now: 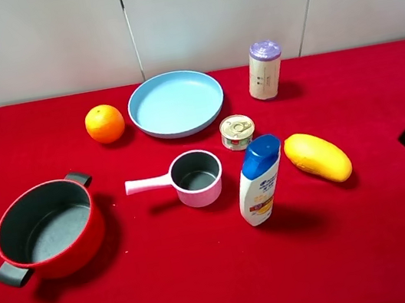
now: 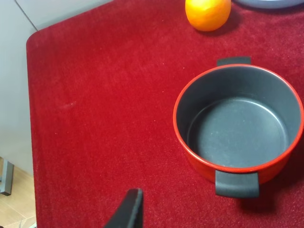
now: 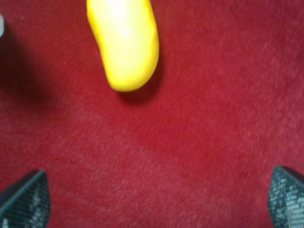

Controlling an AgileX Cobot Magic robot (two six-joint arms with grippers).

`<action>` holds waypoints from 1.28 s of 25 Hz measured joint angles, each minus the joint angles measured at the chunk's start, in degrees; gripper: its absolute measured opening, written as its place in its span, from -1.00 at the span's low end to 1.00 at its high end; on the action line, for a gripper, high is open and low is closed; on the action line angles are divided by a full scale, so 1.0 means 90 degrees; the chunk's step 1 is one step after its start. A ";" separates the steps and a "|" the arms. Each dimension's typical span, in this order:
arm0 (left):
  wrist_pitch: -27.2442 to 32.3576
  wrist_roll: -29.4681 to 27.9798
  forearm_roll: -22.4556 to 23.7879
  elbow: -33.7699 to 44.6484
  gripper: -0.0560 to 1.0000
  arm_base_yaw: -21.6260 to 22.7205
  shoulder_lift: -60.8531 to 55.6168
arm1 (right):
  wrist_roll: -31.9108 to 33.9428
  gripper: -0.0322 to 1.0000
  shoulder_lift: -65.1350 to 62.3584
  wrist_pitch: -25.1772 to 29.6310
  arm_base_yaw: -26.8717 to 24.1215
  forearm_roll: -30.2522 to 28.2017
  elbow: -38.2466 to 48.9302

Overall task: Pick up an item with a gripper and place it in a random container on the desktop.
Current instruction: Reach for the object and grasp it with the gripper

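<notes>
- Yellow, smooth oblong mango-like fruit point(image 1: 318, 157) lies on the red-cloth desktop point(image 1: 194, 285), just beside a white blue-capped shampoo bottle point(image 1: 260, 181).
- Black two-fingered right gripper point(image 3: 155, 197): jaws spread wide, holding nothing, near the fruit but not touching it.
- Black left gripper point(image 2: 127, 213): one finger visible, holding nothing; whether it is open or closed cannot be told.
- Large round red pot point(image 1: 86, 245), grey inside, stands well apart from the fruit.

Right claw point(image 3: 154, 197) black; fingertips point(image 3: 24, 202) mesh-textured.

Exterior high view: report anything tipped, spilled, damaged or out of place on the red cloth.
Nothing stands out. The shampoo bottle, tin can and lilac-capped canister stand upright; the red pot, pink saucepan and blue plate sit level and empty; the mango and orange rest intact on the cloth.
</notes>
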 joint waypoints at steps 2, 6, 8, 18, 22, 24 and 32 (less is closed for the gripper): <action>0.0000 0.0000 0.0000 0.0000 0.96 0.0000 0.0000 | -0.0147 0.41 0.0305 -0.0045 0.0000 0.0000 -0.0158; 0.0000 0.0000 0.0000 0.0000 0.96 0.0000 0.0000 | -0.0344 0.41 0.0933 -0.0158 0.0000 -0.0043 -0.0478; 0.0000 0.0000 0.0000 0.0000 0.96 0.0000 0.0000 | -0.0366 0.41 0.1215 -0.0192 0.0000 -0.0159 -0.0648; 0.0000 0.0000 0.0000 0.0000 0.96 0.0000 0.0000 | -0.0417 0.41 0.2151 -0.0470 0.0000 -0.0418 -0.1061; 0.0000 0.0000 0.0000 0.0000 0.96 0.0000 0.0000 | -0.0435 0.41 0.2483 -0.0778 0.0000 -0.0480 -0.1061; 0.0000 0.0000 0.0000 0.0000 0.96 0.0000 0.0000 | -0.0435 0.41 0.2669 -0.0933 0.0000 -0.0480 -0.1061; 0.0000 0.0000 0.0000 0.0000 0.96 0.0000 0.0000 | -0.0454 0.41 0.3332 -0.1417 0.0000 -0.0480 -0.1061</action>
